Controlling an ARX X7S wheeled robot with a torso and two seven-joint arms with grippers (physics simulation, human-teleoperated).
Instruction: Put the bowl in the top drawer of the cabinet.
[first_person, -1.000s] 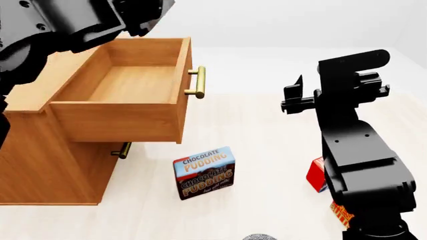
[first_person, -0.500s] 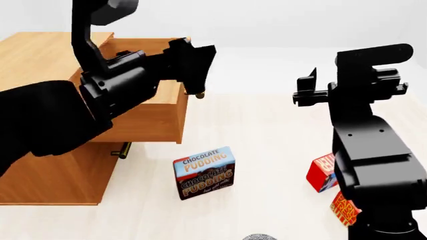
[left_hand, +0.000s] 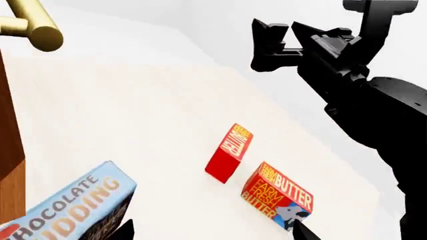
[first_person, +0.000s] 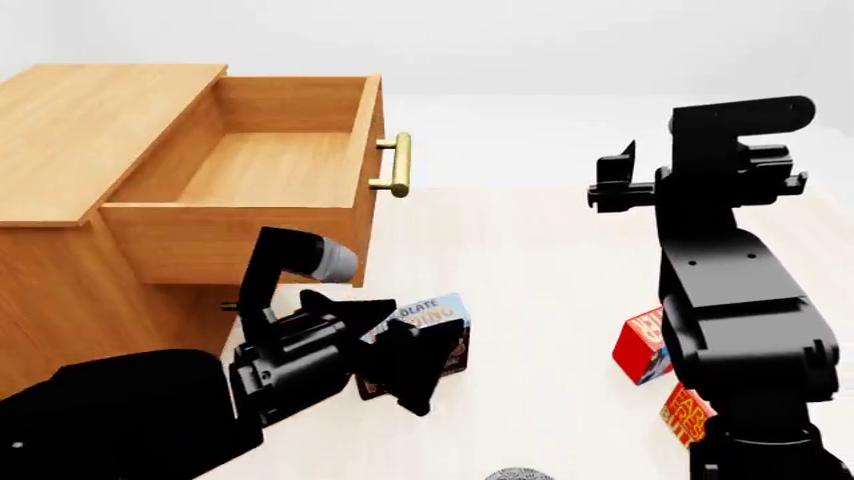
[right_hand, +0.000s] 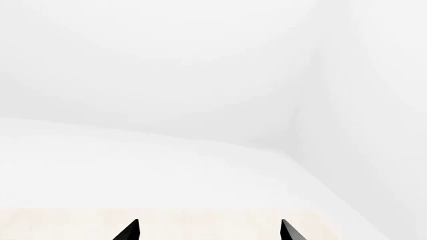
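The cabinet (first_person: 94, 130) stands at the left, its top drawer (first_person: 240, 235) pulled out and empty, brass handle (first_person: 395, 165) toward the middle. Of the bowl (first_person: 515, 473) only a grey speckled sliver shows, at the bottom edge of the head view. My left gripper (first_person: 407, 365) hangs low in front of the pudding box, open with nothing between its fingers (left_hand: 213, 232). Raised at the right, my right gripper (first_person: 607, 185) is open and empty too, and faces bare floor and wall (right_hand: 209, 230). The drawer handle (left_hand: 33, 27) shows in the left wrist view.
A chocolate pudding box (first_person: 438, 318) stands on the floor below the drawer, half behind my left gripper. A red box (first_person: 641, 345) and a butter box (first_person: 683, 415) lie by my right arm. The lower drawer's handle (first_person: 243, 300) is shut in under the open drawer.
My left arm has swung down from over the drawer to low in front of the pudding box. The right arm has hardly moved.
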